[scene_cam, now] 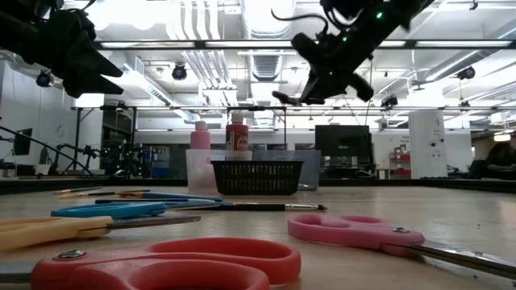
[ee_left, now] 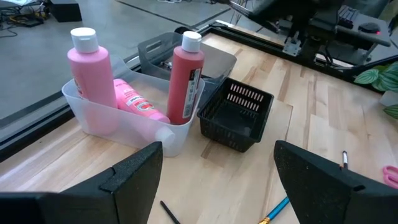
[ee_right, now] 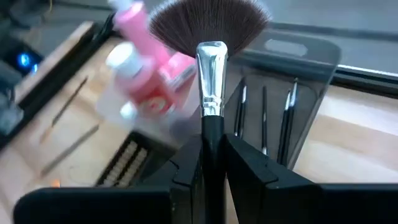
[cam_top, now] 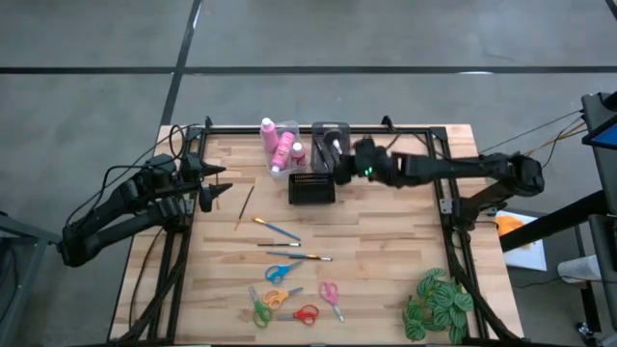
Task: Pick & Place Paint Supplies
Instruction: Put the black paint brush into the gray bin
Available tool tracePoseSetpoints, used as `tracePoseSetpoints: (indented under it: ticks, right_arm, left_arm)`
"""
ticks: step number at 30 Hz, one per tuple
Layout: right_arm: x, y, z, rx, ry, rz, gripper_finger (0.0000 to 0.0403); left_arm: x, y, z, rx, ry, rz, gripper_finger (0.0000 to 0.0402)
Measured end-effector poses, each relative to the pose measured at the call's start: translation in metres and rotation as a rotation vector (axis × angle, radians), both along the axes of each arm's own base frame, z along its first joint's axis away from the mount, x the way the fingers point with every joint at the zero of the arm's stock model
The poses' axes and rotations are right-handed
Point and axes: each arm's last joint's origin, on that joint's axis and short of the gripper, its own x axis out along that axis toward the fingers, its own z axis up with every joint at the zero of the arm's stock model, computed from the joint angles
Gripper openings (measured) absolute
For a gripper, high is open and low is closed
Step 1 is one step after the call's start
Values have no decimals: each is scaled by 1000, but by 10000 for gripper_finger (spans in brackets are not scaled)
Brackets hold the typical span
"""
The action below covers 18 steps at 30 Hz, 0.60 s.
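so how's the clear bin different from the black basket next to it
The clear bin has smooth see-through walls and holds three pink bottles, two upright and one lying down. The black basket has slotted dark walls and appears empty. Both are small open-topped containers on the wooden table.

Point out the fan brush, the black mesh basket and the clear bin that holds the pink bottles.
fan brush (ee_right: 212, 68): right wrist view, silver ferrule.
black mesh basket (ee_left: 231, 132): left wrist view, near wall.
clear bin (ee_left: 134, 132): left wrist view, front wall.
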Motion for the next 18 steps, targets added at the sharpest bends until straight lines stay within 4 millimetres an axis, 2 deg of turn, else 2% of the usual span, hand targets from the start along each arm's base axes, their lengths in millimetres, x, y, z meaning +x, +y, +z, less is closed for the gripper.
tracePoseSetpoints:
  ticks: [8,18]
  right_arm:
    - [4,-46,-12,46,-52,-133,56]
    - [38,-74,-46,137,82,-135,56]
  left_arm:
    - [0,0,0,0,0,0,311]
    - [0,0,0,0,0,0,311]
